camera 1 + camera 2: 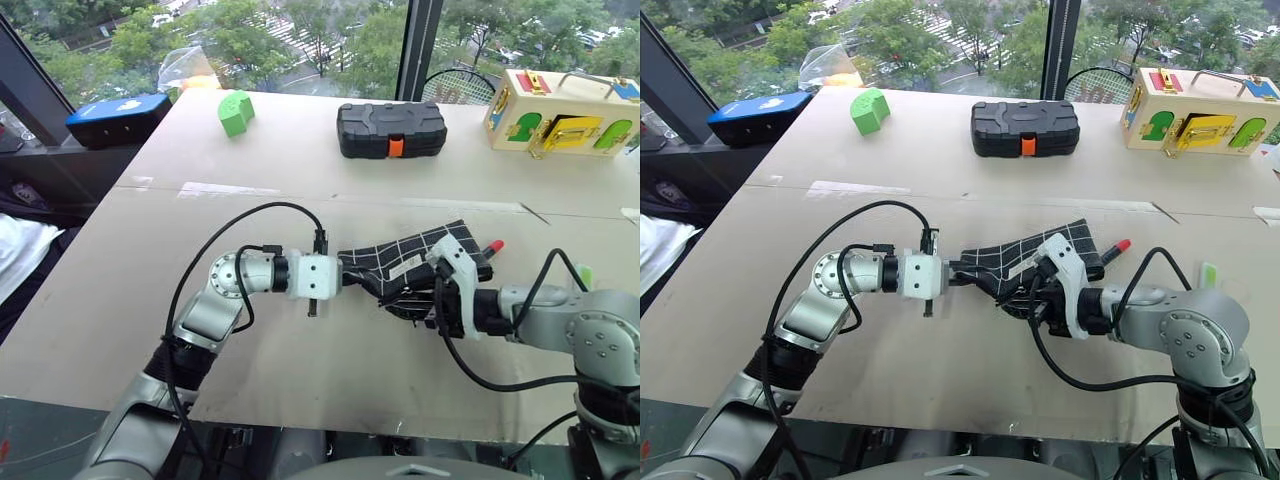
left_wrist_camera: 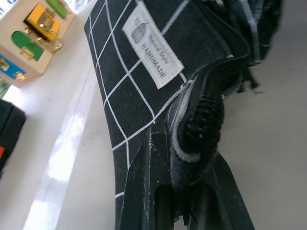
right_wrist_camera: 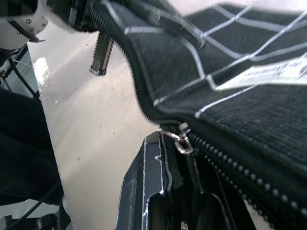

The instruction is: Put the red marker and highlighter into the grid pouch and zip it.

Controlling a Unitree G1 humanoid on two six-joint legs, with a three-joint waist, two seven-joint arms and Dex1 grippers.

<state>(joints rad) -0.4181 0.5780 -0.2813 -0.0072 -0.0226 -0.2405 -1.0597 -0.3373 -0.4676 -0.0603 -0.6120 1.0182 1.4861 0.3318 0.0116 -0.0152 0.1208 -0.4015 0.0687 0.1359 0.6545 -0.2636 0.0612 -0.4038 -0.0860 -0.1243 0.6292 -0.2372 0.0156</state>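
Nearest, the table [image 1: 300, 360] has a wide bare strip between its near edge and the two arms, with more open surface to the near left. Just beyond that strip, the left gripper [image 1: 350, 272] reaches in from the left with its fingers pressed together on the left end of the grid pouch [image 1: 430, 248], pinching the fabric beside the zipper. The right gripper [image 1: 1025, 300] comes in from the right, its fingers closed at the pouch's near edge; in the right wrist view the small metal zipper pull [image 3: 182, 140] sits right at the fingertips, though whether it is actually clamped cannot be told. The pouch hangs between the two grippers, bunched and lifted at its left end, its white label [image 2: 152, 45] facing up.

At the pouch's far right corner the red marker [image 1: 492, 247] pokes out, red tip pointing right and away. Further right, near the table's right edge, a slim light-green piece [image 1: 1208, 274], probably the highlighter, shows beside the right arm.

Past the pouch lies a broad clear band of table. Along the far edge stand a green curved block [image 1: 236, 112], a black hard case [image 1: 391, 129] with an orange latch, and a wooden latch box [image 1: 562, 113]; a blue device [image 1: 118, 118] sits off the far left corner.
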